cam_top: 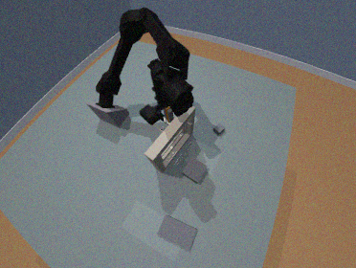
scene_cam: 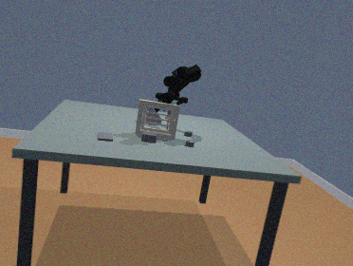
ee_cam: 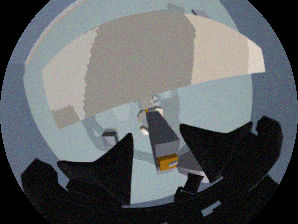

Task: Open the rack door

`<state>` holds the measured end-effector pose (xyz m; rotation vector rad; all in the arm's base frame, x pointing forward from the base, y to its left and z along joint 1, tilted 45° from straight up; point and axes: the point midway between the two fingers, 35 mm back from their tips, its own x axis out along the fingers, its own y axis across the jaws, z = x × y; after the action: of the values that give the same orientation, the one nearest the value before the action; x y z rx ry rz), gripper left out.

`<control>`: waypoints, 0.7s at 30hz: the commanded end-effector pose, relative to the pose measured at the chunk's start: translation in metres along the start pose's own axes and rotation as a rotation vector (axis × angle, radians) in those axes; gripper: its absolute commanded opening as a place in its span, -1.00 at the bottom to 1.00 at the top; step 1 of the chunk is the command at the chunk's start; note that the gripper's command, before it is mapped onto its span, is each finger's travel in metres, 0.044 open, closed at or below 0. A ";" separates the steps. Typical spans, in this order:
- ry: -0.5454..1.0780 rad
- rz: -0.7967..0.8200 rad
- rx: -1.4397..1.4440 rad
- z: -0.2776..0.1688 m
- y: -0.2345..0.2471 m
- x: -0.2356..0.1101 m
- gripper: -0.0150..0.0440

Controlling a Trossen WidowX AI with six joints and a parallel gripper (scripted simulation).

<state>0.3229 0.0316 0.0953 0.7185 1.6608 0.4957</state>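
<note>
The beige rack frame (cam_top: 169,139) (scene_cam: 173,122) (ee_cam: 142,52) stands upright on the table (cam_top: 72,167) (scene_cam: 95,119). The dark grey handle (ee_cam: 162,135) with an orange part (cam_top: 167,113) (ee_cam: 168,162) stands on the arm's side of the frame. My gripper (cam_top: 165,117) (ee_cam: 156,132) is open over the handle. In the wrist view one fingertip is on each side of the handle, with a visible gap at both. The gripper hides much of the handle in the top view. The door's angle is hard to tell; rungs show through the frame.
Low grey blocks lie around the rack: a small one (cam_top: 219,129) (scene_cam: 188,134), a flat one close to the frame (cam_top: 195,170) (scene_cam: 149,138), and another flat one (cam_top: 177,232) (scene_cam: 104,137) farther off. The arm's wedge-shaped base (cam_top: 112,116) stands behind the rack.
</note>
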 end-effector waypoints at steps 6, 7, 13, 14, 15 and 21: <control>-0.002 0.002 0.427 0.000 0.000 0.000 0.51; -0.002 0.002 0.476 0.000 0.000 0.000 0.51; -0.001 0.002 0.774 0.000 0.000 0.000 0.51; -0.001 0.002 0.823 0.000 0.000 0.000 0.51; -0.001 0.002 0.873 0.000 0.000 0.000 0.51; -0.001 0.002 1.170 0.000 0.000 0.000 0.51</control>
<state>0.3209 0.0312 0.0991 1.4488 1.8707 -0.4361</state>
